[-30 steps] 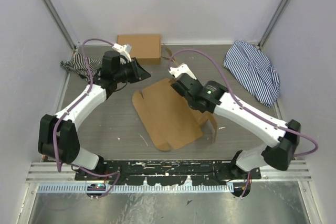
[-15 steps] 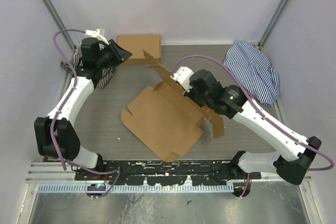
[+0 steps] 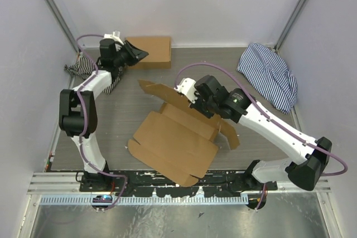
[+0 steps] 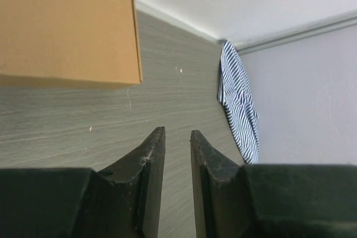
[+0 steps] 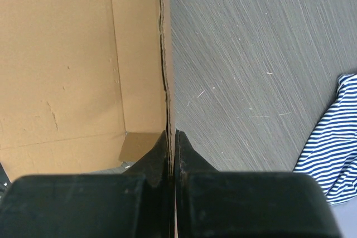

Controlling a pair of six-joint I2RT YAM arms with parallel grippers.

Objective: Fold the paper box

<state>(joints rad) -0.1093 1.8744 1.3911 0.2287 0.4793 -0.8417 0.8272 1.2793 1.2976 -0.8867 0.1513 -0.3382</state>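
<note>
table centre: paper box (image 3: 174, 143), spread out, far-side wall raised | on that wall, 1 o'clock side: right gripper (image 5: 171, 133), pinched tight | 11 o'clock, against back wall: closed box (image 3: 152, 48), left gripper (image 3: 142, 55) just beside it | 2 o'clock: striped cloth (image 3: 268, 76) | 10 o'clock: second striped cloth (image 3: 82, 71), partly beneath left arm

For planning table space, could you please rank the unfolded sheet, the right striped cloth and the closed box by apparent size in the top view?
1. The sheet, clearly largest.
2. The right cloth.
3. The closed box, smallest, though it lies farthest away.
</note>
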